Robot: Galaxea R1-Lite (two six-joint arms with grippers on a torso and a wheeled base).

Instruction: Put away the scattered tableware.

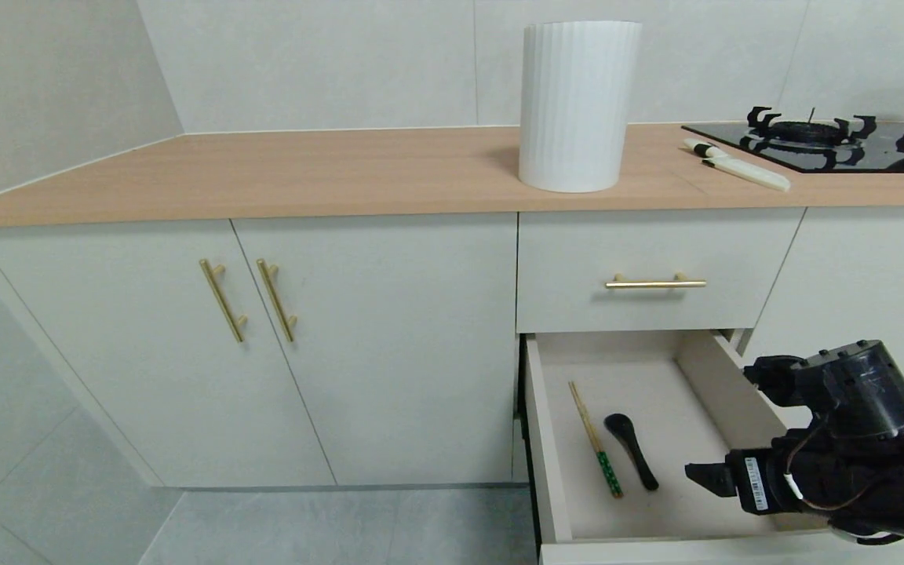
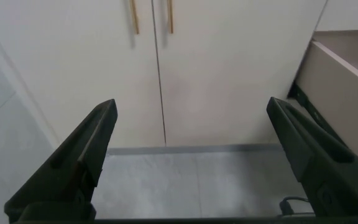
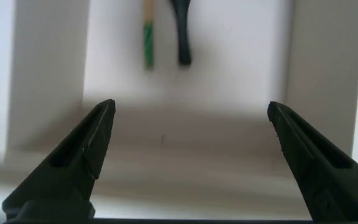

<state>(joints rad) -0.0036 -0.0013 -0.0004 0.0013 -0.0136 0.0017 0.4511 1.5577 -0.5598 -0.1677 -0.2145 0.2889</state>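
Note:
The lower drawer (image 1: 540, 439) stands pulled out. Inside it lie a pair of chopsticks (image 1: 595, 450) with green ends and, just to their right, a black spoon (image 1: 631, 450). My right gripper (image 1: 723, 420) is open with nothing in it, hovering over the drawer's front right part. In the right wrist view the right gripper (image 3: 190, 111) looks down at the chopsticks (image 3: 148, 37) and spoon (image 3: 183, 31) beyond its fingertips. My left gripper (image 2: 191, 109) is open and holds nothing, low in front of the cabinet doors (image 2: 160, 68). A white knife (image 1: 737, 165) lies on the counter beside the stove.
A tall white ribbed container (image 1: 575, 106) stands on the wooden counter (image 1: 303, 173). A black gas stove (image 1: 821, 145) is at the far right. The upper drawer (image 1: 656, 271) is closed, as are the two cabinet doors (image 1: 264, 345). The open drawer's side (image 2: 347, 74) is near the left gripper.

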